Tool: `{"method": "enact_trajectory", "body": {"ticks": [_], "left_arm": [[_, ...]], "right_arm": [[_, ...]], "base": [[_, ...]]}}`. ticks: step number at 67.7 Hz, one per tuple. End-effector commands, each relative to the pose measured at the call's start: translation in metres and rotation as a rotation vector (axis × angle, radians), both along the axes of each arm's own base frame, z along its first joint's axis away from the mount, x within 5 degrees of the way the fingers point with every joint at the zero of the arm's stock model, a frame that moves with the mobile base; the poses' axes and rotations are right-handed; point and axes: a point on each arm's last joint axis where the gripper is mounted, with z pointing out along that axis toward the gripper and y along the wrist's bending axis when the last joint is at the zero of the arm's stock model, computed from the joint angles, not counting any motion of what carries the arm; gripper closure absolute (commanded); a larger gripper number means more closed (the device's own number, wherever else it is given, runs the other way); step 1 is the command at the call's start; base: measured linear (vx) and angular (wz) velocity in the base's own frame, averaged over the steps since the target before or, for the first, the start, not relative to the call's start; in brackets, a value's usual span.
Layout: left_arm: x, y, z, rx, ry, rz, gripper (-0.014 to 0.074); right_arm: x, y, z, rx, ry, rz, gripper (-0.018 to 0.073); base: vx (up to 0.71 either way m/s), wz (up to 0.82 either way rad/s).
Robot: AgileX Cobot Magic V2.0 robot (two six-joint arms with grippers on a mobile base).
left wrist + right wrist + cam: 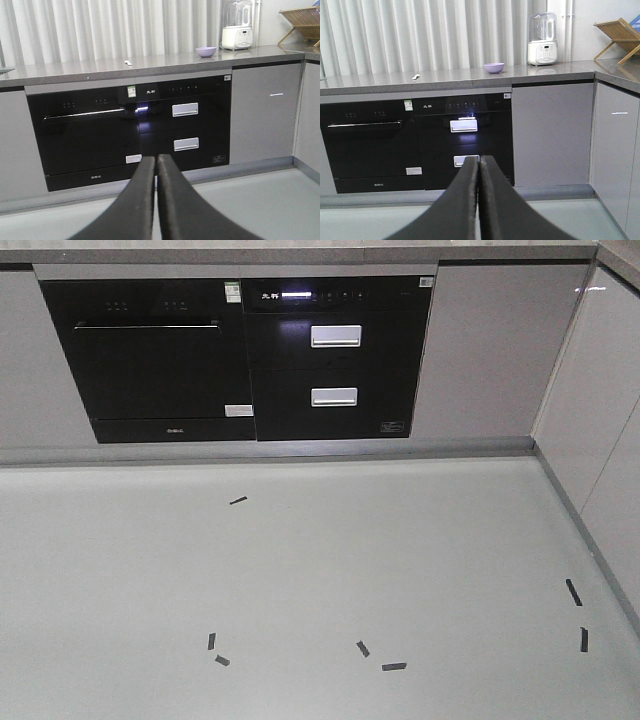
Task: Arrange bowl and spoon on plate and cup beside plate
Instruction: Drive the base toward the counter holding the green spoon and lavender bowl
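The lavender bowl point(206, 51) point(494, 67) stands on the grey countertop point(165, 62) near its right part. The small pale spoon point(128, 62) point(415, 77) lies on the same counter, farther left. A sliver of a pale flat thing point(5, 70) shows at the counter's far left edge; I cannot tell if it is the plate. The cup is out of view. My left gripper point(156, 159) and right gripper point(479, 159) are both shut with nothing between the fingers. They are held low and far back from the counter, pointing at the cabinets.
A white blender point(236, 25) point(542, 40) stands right of the bowl. A wooden rack point(302, 22) point(620, 35) sits on the side counter at the right. Black built-in appliances point(240, 355) fill the cabinet front. Black tape marks point(393, 666) dot the pale floor.
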Motion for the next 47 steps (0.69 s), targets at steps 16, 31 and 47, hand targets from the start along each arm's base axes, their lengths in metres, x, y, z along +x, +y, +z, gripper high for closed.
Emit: {"method": "enact_trajectory", "body": {"ticks": [16, 31, 47], "left_arm": [[-0.0024, -0.0004, 0.0132, -0.026, -0.100, -0.008, 0.0603], [-0.0024, -0.0004, 0.0132, -0.026, -0.100, -0.008, 0.0603], [-0.0024, -0.0004, 0.0132, -0.026, -0.100, -0.008, 0.0603]], "right_arm": [[-0.0009, 0.0002, 0.0044, -0.011, -0.079, 0.002, 0.0570], [-0.0009, 0.0002, 0.0044, -0.011, -0.079, 0.002, 0.0570], [-0.0009, 0.0002, 0.0044, -0.011, -0.079, 0.002, 0.0570]], "base": [[0.00, 0.00], [0.00, 0.00], [0.00, 0.00]]}}
